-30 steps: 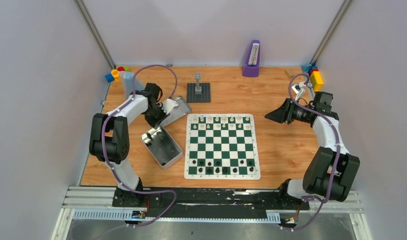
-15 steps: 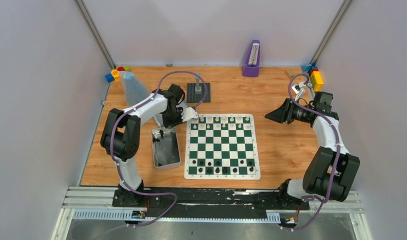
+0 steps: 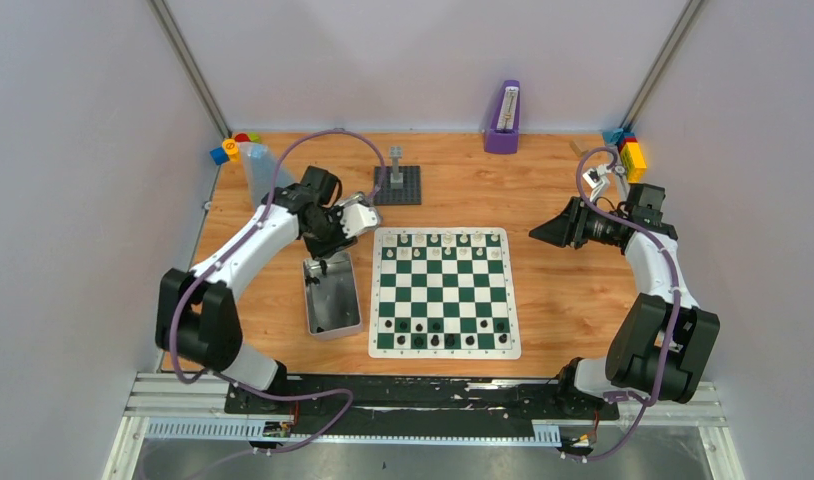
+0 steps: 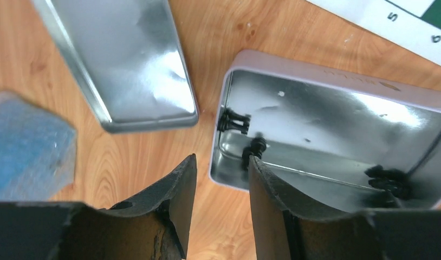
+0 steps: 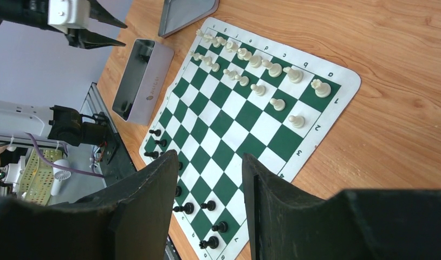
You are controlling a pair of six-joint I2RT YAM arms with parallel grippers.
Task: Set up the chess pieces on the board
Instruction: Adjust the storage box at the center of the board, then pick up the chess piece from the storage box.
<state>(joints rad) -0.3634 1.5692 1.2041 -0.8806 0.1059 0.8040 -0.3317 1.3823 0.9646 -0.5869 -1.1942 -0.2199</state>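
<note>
On my left wrist feed, the left pincer (image 4: 221, 162) hangs over the tabletop (image 4: 126, 157) with its jaws parted a moderate way and nothing between them. Its right fingertip lines up with the open tin (image 4: 316, 70) at 3 o'clock, and the lid (image 4: 131, 59) lies at 11 o'clock. A few black pieces (image 4: 253, 147) lie on their sides inside the tin, two tucked against the end wall nearest the fingers and another further along. A corner of the board (image 4: 381, 21) shows at 1 o'clock. On the right wrist feed, the right pincer (image 5: 209, 157) is partly open and empty, held high and looking down across the board. There the white men fill their two rows, while the black side has several empty squares. From the top camera, the tin sits just off the board's 9 o'clock edge, white lines the 12 o'clock edge, black is patchy along 6 o'clock, and the right pincer waits well off at 3 o'clock. I judge we are fetching another black piece from the tin. Next I would drop the left pincer into that end and straddle one fallen piece. The wall leaves little room for a finger, so I would take it slowly.
</note>
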